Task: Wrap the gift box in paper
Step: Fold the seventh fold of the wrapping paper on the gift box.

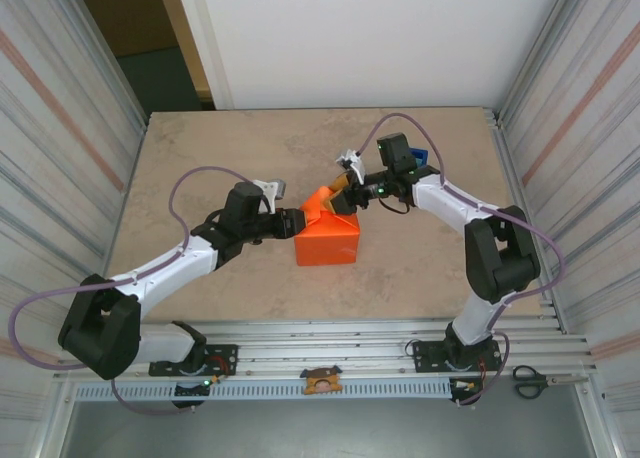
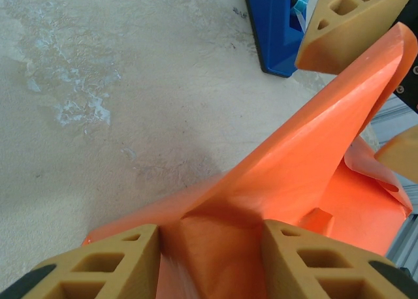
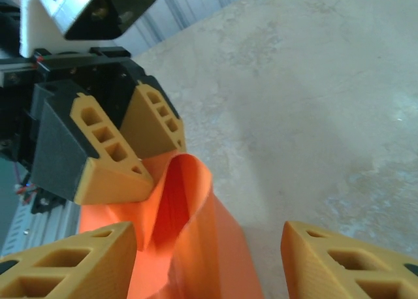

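The orange paper (image 1: 328, 240) is folded round a block shape at the table's middle; the gift box is hidden beneath it. One end flap of the paper (image 2: 326, 136) rises as a pointed ridge. My left gripper (image 1: 300, 221) is at the block's left end, and its fingers (image 2: 104, 266) are shut on a fold of the paper (image 2: 215, 247). My right gripper (image 1: 342, 193) is at the raised flap from the far right. It stands open, with the flap (image 3: 196, 207) beside its left finger (image 3: 72, 260) and its right finger (image 3: 346, 260) well apart.
A blue tape dispenser (image 1: 425, 158) sits behind the right arm, and shows again (image 2: 274, 28) just beyond the flap. Scissors (image 1: 530, 381) lie on the rail at the near right. Corrugated metal walls (image 1: 60, 128) close in both sides.
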Robot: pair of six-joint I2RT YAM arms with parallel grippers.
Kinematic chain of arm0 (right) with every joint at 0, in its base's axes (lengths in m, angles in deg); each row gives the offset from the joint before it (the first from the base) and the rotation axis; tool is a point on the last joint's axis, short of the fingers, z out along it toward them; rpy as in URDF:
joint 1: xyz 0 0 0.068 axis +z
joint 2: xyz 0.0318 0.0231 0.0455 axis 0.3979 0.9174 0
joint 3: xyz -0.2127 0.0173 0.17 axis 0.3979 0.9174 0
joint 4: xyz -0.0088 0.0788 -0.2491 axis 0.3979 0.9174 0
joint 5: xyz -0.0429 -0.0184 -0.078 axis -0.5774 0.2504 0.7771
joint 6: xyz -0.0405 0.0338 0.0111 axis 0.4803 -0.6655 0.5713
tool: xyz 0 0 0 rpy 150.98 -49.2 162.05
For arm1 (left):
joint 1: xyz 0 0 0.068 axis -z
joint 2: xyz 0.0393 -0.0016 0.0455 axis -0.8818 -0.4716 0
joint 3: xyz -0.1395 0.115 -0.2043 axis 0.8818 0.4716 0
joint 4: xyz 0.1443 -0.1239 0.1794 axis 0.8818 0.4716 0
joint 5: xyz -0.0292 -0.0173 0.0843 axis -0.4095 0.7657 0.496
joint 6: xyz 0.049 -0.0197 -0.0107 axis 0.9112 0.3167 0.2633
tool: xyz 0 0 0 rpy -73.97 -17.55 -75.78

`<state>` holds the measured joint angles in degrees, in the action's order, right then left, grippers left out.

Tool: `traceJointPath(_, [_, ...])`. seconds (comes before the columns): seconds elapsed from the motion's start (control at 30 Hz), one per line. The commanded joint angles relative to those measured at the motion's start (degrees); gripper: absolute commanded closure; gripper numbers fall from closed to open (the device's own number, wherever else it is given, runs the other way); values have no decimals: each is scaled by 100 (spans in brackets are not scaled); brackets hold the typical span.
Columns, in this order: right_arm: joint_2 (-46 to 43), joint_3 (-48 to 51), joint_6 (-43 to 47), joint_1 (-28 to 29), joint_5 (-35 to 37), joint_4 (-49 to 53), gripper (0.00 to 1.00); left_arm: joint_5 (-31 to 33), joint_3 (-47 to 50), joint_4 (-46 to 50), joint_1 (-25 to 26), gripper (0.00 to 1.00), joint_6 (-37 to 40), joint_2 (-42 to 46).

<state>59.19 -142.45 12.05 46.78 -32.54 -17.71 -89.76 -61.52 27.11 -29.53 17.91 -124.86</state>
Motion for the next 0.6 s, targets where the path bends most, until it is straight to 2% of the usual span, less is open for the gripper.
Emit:
traceJointPath(0.0, [50, -292, 228, 66, -614, 324, 43, -229, 150, 852, 119, 57, 222, -188])
traceJointPath(0.27, [56, -601, 1032, 90, -1183, 1292, 52, -327, 58, 881, 114, 55, 254, -162])
traceJointPath(0.57, [459, -1061, 1098, 223, -651, 1419, 45, -425, -27, 920, 106, 55, 386, -152])
